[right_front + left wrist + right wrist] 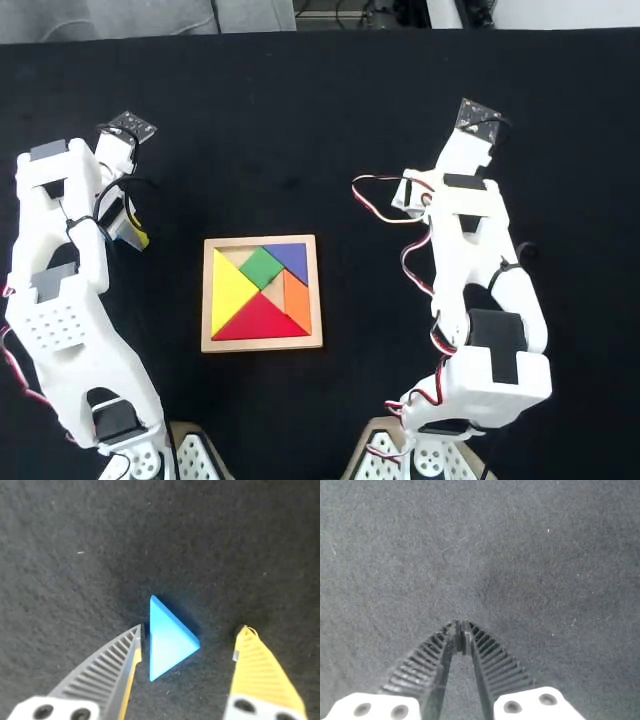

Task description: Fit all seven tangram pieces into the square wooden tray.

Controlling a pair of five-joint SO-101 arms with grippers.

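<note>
Off the left side of the square wooden tray [260, 241], level with its far corner: left gripper [191, 628] spread wide and hanging low over a light-blue triangle [167, 640] lying flat on the surface [300, 120]. Straddles the piece, with the grey finger [117, 660] tip just beside one straight edge and the yellow finger [257, 665] a little off the opposite corner — nothing pinched yet. Looks placed that way to close across the triangle and lift it toward the tray.

Right of the tray, well apart: right gripper [460, 627] clenched on nothing, ribbed fingers pressed together above bare cloth. Seemingly parked there to leave the tray free for the other arm.

Inside the tray: yellow triangle [230, 290] along the left, red triangle [262, 320] along the near side, green square [262, 267] toward the far middle, violet-blue piece [292, 260] in the far right corner, orange piece [297, 300] along the right. Also two wood-coloured patches — a triangle in the far left corner and a smaller one at the centre; bare tray floor or unpainted pieces, cannot tell. Probably short of seven, with the blue triangle meant for one of those patches.

Under the tray and all around it: black felt-like cloth, flecked with lint. Beyond the cloth's far edge: a pale strip of room [350, 12] with grey fabric and dark cables.
</note>
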